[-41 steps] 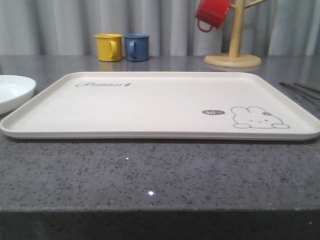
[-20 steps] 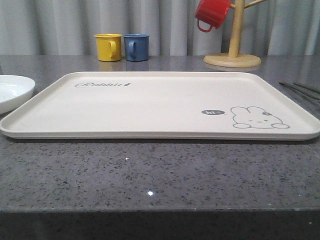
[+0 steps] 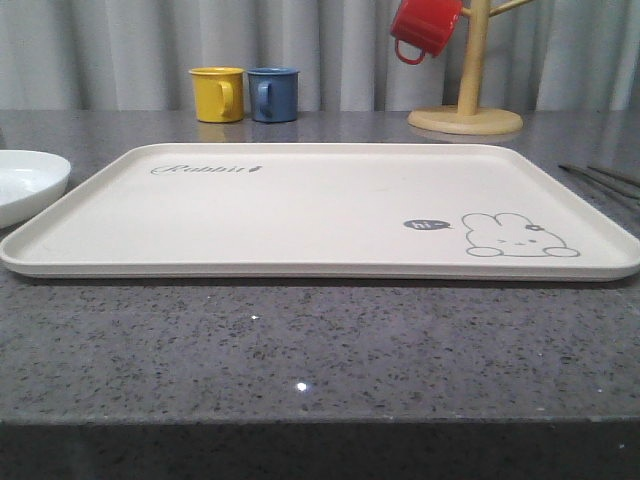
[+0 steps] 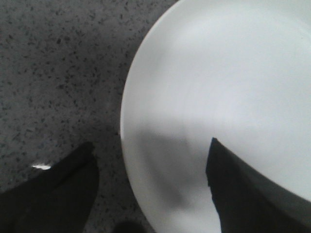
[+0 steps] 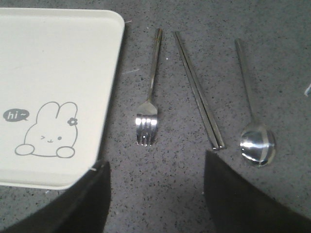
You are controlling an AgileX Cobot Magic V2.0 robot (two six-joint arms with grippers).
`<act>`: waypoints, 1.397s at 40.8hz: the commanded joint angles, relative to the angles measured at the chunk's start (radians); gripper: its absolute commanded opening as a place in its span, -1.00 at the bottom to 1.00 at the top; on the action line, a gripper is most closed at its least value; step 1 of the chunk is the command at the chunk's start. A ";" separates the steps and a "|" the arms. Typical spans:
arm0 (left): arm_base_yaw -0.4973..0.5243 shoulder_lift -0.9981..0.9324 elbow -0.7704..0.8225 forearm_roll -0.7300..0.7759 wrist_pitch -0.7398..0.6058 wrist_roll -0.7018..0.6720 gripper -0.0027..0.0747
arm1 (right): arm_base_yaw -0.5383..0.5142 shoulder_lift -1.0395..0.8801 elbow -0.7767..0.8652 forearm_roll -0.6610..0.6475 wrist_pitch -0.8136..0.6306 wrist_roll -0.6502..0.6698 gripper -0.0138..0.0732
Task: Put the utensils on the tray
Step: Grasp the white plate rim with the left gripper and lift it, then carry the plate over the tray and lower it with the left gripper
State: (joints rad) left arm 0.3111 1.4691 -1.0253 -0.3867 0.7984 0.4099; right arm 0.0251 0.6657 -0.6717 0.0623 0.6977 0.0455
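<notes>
Up front you've got the tray (image 3: 320, 205) sitting flat on the desk (image 3: 320, 350), nothing on it. Left wrist cam: your left end effector (image 4: 150, 189) hangs wide open with nothing held, one finger over the white plate (image 4: 223, 87), the other over bare desk. Right wrist cam: right end effector (image 5: 155, 199) is open and empty too, fork (image 5: 149, 104) just ahead between its fingers, chopsticks (image 5: 198, 90) and spoon (image 5: 252, 119) off beside it, tray corner on the opposite side

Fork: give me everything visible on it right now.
The fork is slim, shiny silver metal with four tines and a long straight handle. It lies flat on the speckled grey counter, between the tray and the chopsticks, touching neither. The right pincer hovers open over it, not touching.
</notes>
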 commanded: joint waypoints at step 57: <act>-0.111 -0.140 -0.254 -0.221 0.123 0.086 -0.98 | -0.007 0.004 -0.025 -0.003 -0.059 -0.010 0.36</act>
State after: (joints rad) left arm 0.2415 1.3645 -1.2277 -0.5223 0.9326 0.4901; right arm 0.0251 0.6657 -0.6717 0.0623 0.6977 0.0455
